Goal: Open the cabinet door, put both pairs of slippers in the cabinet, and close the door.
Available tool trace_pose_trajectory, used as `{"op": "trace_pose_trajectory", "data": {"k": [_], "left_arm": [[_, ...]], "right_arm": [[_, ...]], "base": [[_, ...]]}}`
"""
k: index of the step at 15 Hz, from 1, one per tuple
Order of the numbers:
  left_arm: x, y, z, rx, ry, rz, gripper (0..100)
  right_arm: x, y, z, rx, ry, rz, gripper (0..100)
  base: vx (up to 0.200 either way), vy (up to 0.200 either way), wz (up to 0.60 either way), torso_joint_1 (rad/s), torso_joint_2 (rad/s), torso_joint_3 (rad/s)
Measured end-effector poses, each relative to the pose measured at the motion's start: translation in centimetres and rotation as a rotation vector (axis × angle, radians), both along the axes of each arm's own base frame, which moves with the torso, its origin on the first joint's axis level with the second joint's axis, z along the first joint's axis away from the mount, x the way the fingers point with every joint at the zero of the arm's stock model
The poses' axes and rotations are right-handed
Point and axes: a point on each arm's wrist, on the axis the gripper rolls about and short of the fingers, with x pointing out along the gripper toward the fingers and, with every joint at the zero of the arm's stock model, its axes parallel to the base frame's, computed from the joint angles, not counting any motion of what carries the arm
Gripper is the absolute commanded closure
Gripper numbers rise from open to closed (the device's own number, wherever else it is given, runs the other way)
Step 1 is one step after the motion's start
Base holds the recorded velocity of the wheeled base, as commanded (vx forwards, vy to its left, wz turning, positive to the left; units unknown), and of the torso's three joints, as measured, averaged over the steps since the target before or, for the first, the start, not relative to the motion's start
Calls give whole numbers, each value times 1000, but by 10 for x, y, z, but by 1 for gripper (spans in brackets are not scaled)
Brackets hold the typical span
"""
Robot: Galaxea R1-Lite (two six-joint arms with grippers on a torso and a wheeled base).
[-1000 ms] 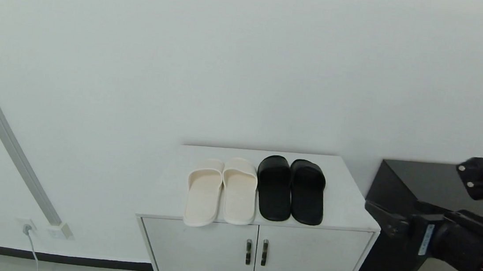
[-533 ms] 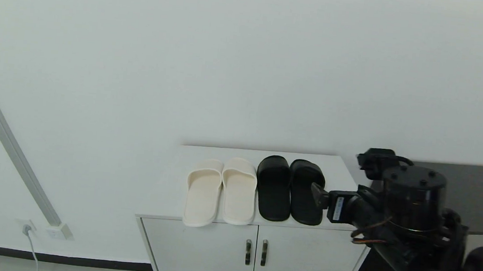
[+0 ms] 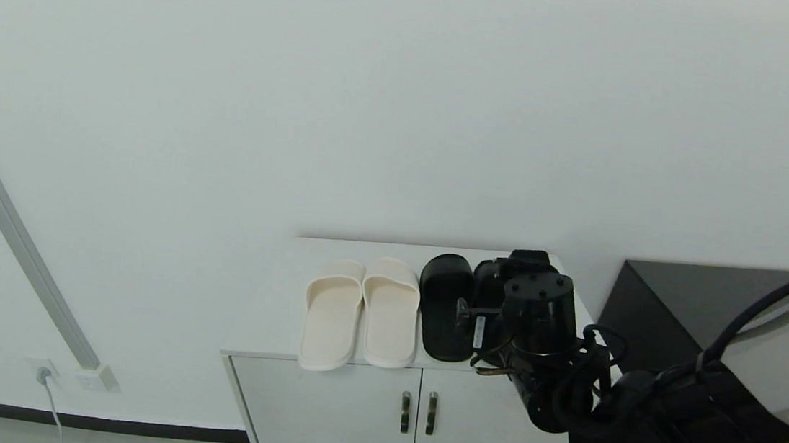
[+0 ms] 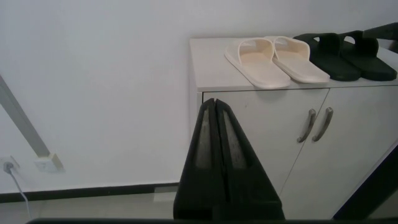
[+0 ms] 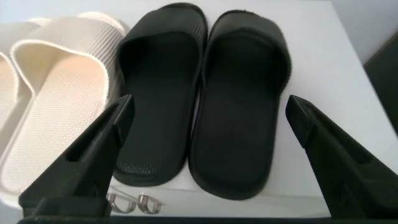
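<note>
- left gripper [image 4: 214,143]: jaws pressed together, well apart from the cabinet [image 3: 270,311] front
- doors [image 3: 325,417]: both shut, handles [image 3: 406,411] side by side at centre
- cream slippers [image 3: 360,312]: on cabinet top, left, heels at front edge
- black slippers [image 3: 446,306]: just beside the cream pair, on its right
- right gripper [image 5: 208,106]: jaws spread wide, over the black pair

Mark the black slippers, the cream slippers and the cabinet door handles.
black slippers [image 5: 236,106], right wrist view, insole of one slipper.
cream slippers [image 3: 390,319], head view, insole of the slipper beside the black pair.
door handles [image 4: 306,126], left wrist view, bar of one handle.
</note>
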Motion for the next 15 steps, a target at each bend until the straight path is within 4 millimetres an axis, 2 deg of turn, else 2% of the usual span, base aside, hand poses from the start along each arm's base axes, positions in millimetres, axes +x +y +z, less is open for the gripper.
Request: {"op": "trace_pose_trajectory", "data": {"k": [6,11,15], "left_arm": [[0,0,0,0,0,0,100],[0,0,0,0,0,0,100],[0,0,0,0,0,0,100]], "right_arm": [[33,7,-22,-7,12,-38,0],[73,18,-38,11,-12,-73,0],[103,18,-48,5,-1,-100,0]], "base": [[0,0,0,0,0,0],[0,0,0,0,0,0],[0,0,0,0,0,0]]}}
